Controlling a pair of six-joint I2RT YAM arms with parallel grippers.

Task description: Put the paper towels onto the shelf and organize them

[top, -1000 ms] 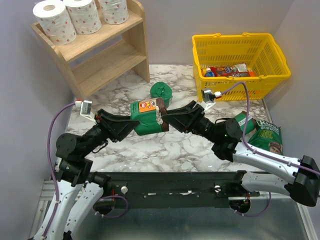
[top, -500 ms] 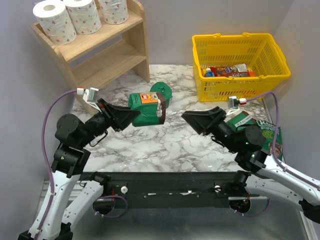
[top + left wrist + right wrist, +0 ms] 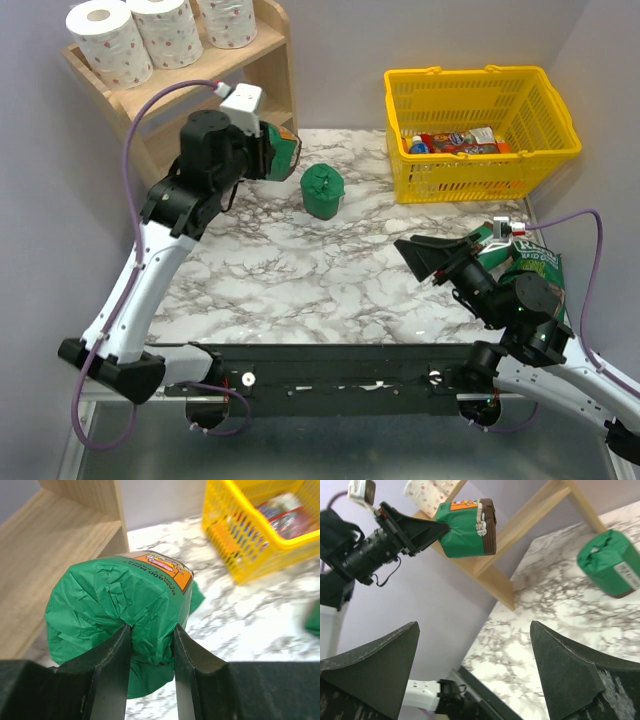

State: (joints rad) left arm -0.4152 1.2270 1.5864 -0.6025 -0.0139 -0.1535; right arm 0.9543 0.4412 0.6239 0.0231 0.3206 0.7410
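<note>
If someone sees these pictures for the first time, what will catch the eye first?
The left gripper holds a green roll in the air close to the wooden shelf, where three white rolls stand on top. A bright yellow basket sits at the far right of the table.

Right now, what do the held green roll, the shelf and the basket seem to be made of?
The held roll: a thin green paper wrap, matte; it is crinkled and gathered into folds at the end. The shelf: light wood, unpainted, though possibly a laminate; fine grain lines show. The basket: yellow plastic, slightly glossy; its walls are a moulded mesh.
</note>
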